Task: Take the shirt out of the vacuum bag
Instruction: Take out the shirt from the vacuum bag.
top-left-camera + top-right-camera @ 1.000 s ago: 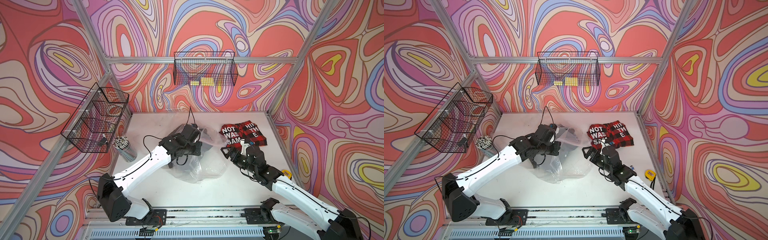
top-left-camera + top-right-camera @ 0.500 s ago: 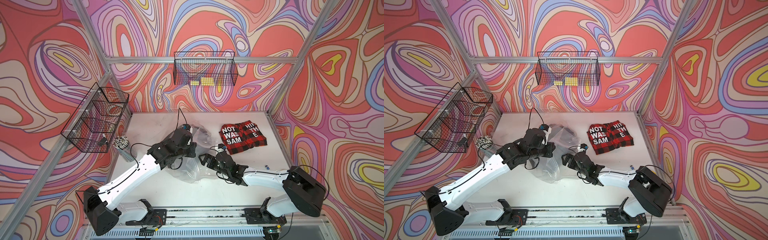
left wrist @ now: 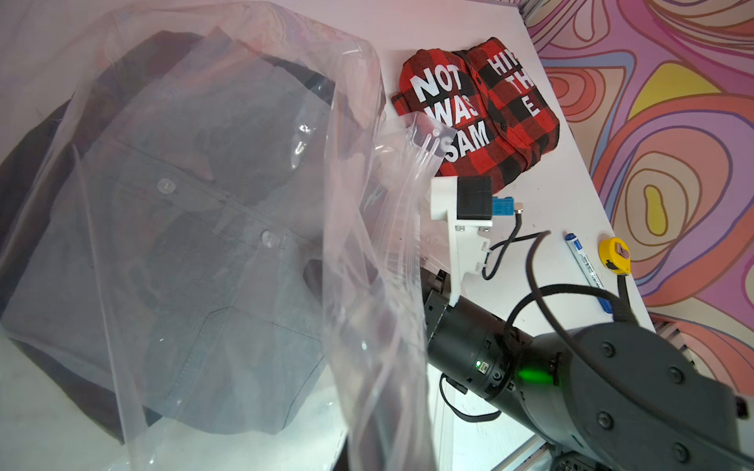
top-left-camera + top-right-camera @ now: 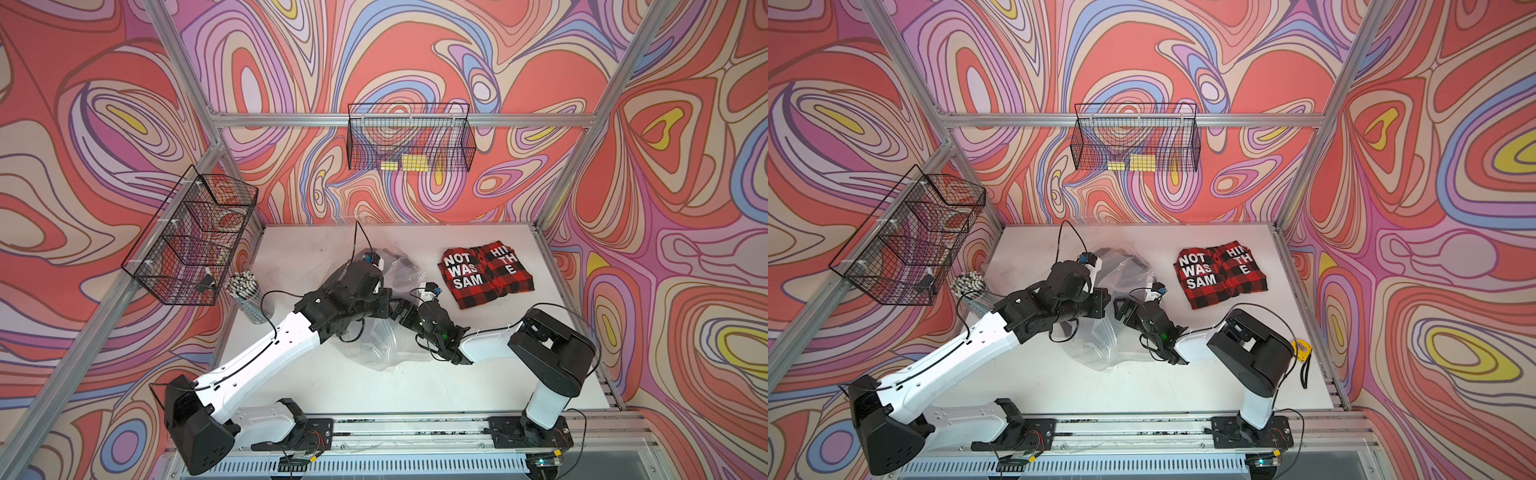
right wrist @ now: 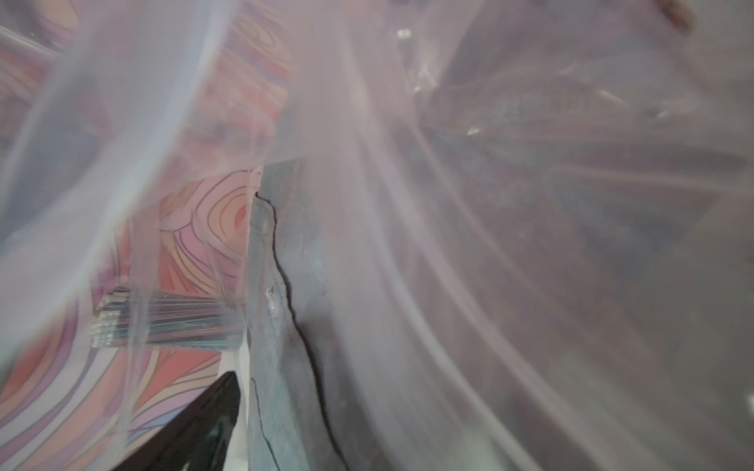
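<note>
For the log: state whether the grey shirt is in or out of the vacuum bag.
In. In the left wrist view the grey shirt lies under the clear vacuum bag, buttons and pocket covered.

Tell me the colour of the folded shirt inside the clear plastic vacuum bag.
Grey-blue folded shirt, clearest in the left wrist view.

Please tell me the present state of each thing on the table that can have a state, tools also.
Large crinkly transparent plastic vacuum bag: mouth open, upper layer lifted.
Folded grey button shirt: inside the bag, not yet out.
Red and black checked shirt: folded, lying outside the bag.
Left tool: shut on the bag's plastic.
Right tool: open, reaching at the bag's mouth.
</note>
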Robot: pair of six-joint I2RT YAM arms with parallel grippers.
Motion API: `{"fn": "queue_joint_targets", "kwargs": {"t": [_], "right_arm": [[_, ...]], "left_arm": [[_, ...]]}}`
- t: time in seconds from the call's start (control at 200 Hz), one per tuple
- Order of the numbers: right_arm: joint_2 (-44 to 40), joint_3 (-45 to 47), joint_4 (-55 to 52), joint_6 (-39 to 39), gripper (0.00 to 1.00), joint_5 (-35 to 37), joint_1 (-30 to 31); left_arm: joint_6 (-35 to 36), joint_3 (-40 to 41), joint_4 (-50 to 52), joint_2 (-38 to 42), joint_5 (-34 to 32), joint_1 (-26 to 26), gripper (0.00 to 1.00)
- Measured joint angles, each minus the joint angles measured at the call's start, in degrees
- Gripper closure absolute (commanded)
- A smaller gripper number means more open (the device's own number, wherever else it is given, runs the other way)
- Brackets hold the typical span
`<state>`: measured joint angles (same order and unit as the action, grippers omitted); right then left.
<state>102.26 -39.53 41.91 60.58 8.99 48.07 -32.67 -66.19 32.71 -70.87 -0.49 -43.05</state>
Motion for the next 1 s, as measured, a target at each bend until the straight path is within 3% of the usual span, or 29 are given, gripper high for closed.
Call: {"fn": "queue_joint_targets", "kwargs": {"t": [0.2,0.305,0.466,0.746,0.881,1.002], "right_arm": [[0.3,0.0,5.5,2.1,0.07,-0.9,0.0],[2.2,0.1,9.0,3.7,0.17,-1.4,0.0],[8.2,1.3,17.9,6.7,0.21,-2.4,0.0],[10.6,0.9,21.6,6.6,0.33,-3.0,0.1],[10.6,0.0,20.6,5.9,0.50,-3.1,0.1],[10.7,-1.1,20.3,5.4,0.71,-3.6,0.1]], "left_arm": [[0.0,1.0,-0.9,0.5,0.4,0.0,1.00],[-0.2,1.3,-1.3,0.5,0.5,0.0,1.00],[-0.2,1.5,-1.3,0.5,0.7,0.0,1.00],[-0.2,1.5,-1.3,0.5,1.4,0.0,1.00],[-0.2,1.8,-1.4,0.5,1.6,0.0,1.00],[-0.1,2.4,-1.5,0.5,1.5,0.0,1.00]]}}
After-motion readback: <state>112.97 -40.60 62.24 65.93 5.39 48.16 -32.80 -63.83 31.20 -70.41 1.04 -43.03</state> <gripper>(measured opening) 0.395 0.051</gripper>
